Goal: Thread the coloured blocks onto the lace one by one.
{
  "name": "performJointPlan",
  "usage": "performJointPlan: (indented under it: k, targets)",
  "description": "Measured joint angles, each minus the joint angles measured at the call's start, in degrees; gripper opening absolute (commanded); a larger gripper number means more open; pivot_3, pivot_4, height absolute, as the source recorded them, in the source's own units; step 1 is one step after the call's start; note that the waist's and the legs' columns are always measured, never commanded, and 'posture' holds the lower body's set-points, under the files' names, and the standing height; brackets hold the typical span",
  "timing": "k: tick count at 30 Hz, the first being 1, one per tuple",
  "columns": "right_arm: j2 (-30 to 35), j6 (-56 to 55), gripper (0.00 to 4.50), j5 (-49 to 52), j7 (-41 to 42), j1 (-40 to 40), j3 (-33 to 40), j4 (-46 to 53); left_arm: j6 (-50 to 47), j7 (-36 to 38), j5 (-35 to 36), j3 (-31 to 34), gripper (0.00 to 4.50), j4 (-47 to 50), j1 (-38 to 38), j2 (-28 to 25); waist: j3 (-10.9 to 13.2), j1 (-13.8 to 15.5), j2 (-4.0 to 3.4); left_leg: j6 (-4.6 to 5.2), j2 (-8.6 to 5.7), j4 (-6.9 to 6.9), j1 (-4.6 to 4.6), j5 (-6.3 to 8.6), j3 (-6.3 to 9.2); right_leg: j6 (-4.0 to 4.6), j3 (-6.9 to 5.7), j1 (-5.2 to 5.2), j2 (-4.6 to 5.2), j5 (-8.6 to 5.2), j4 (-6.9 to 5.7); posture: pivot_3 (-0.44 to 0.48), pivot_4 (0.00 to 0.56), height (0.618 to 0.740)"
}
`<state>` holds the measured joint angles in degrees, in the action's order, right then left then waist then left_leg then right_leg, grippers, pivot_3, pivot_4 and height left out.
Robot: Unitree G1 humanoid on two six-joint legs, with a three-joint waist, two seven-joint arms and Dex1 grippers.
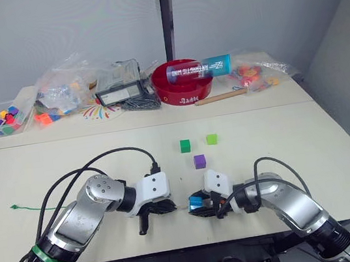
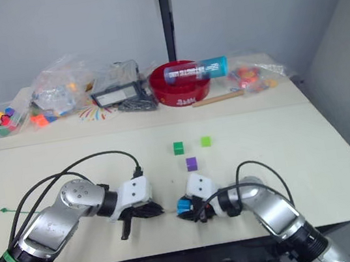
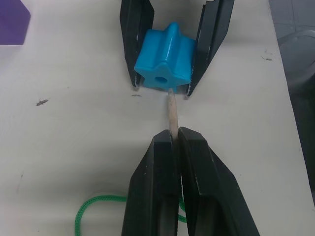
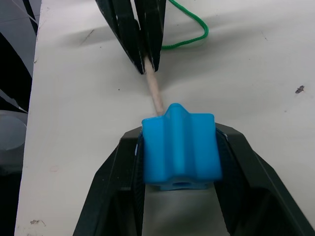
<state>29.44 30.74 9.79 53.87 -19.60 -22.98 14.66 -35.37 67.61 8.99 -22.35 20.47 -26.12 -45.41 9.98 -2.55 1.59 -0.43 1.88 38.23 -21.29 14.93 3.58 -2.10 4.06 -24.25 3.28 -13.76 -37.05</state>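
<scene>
A pale cream surface runs wide beneath a plain grey-white wall, a seam marking where a second surface butts against it along the back. A dark vertical post splits the wall behind. Clutter crowds the far edge: clear plastic bags of bright toy pieces, a red bowl (a blue-labelled can lying across it), a wooden stick. Light falls soft and even.

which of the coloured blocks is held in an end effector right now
The blue block, clamped in the right end effector. The dark green, light green and purple blocks sit loose on the table.
</scene>
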Motion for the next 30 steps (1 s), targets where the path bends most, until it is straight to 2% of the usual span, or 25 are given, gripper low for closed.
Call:
performJointPlan:
  k: [30]
  targets:
    - [0.77, 1.07, 1.36, -0.04, 0.08, -0.06, -0.79, 1.72, -2.24, -3.18, -1.09, -0.37, 0.0, 1.79, -0.21, 0.77, 0.0, 0.07, 0.0, 0.0, 0.0, 0.0, 0.0, 0.0, 0.0, 0.0, 0.0, 0.0, 0.0, 0.0, 0.0, 0.0, 0.15, 0.731]
